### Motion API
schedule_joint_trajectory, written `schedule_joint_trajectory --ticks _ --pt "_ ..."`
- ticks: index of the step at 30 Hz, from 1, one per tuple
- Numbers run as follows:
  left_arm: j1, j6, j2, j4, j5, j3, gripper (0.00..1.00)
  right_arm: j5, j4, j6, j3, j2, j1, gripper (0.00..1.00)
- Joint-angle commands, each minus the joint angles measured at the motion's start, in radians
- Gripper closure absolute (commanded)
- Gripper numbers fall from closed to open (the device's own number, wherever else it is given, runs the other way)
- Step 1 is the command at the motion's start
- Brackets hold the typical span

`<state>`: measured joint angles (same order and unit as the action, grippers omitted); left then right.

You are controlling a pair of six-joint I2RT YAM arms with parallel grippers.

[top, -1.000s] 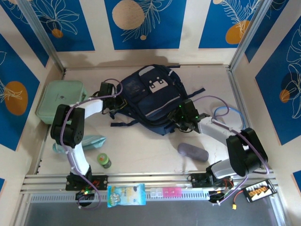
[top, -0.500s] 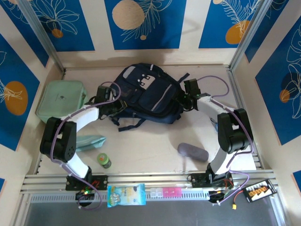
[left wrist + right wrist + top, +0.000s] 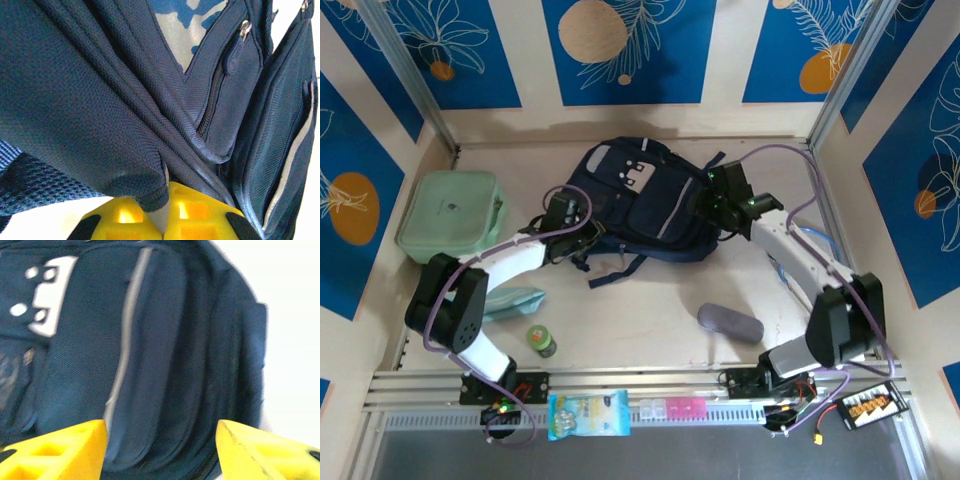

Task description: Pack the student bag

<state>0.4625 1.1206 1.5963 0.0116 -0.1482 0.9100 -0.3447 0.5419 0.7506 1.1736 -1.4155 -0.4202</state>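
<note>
The student bag [image 3: 645, 200], a dark navy backpack with a white patch, lies flat at the back middle of the table. My left gripper [image 3: 570, 218] sits at the bag's left edge. In the left wrist view its yellow fingers [image 3: 200, 215] are shut on a fold of the bag's navy fabric [image 3: 150, 192]. My right gripper [image 3: 717, 195] is at the bag's right side. Its yellow fingers [image 3: 65, 447] stand wide apart, with the bag's side panel [image 3: 170, 365] just beyond them and nothing held.
A mint green zip case [image 3: 450, 215] lies at the left wall. A teal packet [image 3: 512, 300] and a small green bottle [image 3: 542, 342] lie near the left arm. A grey-purple pouch [image 3: 730, 322] is right of centre. A snack packet [image 3: 587, 415] and a pink pill box [image 3: 670, 410] rest on the front rail.
The left gripper has dragged the bag's left edge to the right, and the bag has turned and shifted with it. The right gripper has swung from the bag's near corner up to its right side.
</note>
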Motion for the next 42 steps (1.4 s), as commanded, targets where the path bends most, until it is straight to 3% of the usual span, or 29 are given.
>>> schedule_joint_trajectory --ticks 1,7,13,28,40,42 --pt "0.042 0.032 -0.027 0.042 0.025 0.100 1.00 -0.045 0.056 0.051 -0.026 0.083 -0.101 0.42" --pt "0.068 0.057 0.011 0.019 0.014 0.146 1.00 -0.077 0.008 0.094 -0.042 0.042 -0.317 0.49" --pt "0.077 0.050 0.018 -0.012 -0.008 0.171 1.00 -0.066 -0.045 0.085 0.007 -0.127 -0.439 0.68" --pt "0.078 0.047 0.003 -0.007 -0.031 0.158 1.00 -0.166 -0.121 0.036 0.146 -0.366 -0.383 0.70" --pt "0.078 0.036 0.002 -0.020 -0.039 0.159 1.00 -0.250 -0.028 0.061 0.249 -0.470 -0.367 0.71" --pt "0.078 0.035 -0.002 -0.022 -0.036 0.156 1.00 -0.260 -0.016 0.060 0.251 -0.480 -0.370 0.75"
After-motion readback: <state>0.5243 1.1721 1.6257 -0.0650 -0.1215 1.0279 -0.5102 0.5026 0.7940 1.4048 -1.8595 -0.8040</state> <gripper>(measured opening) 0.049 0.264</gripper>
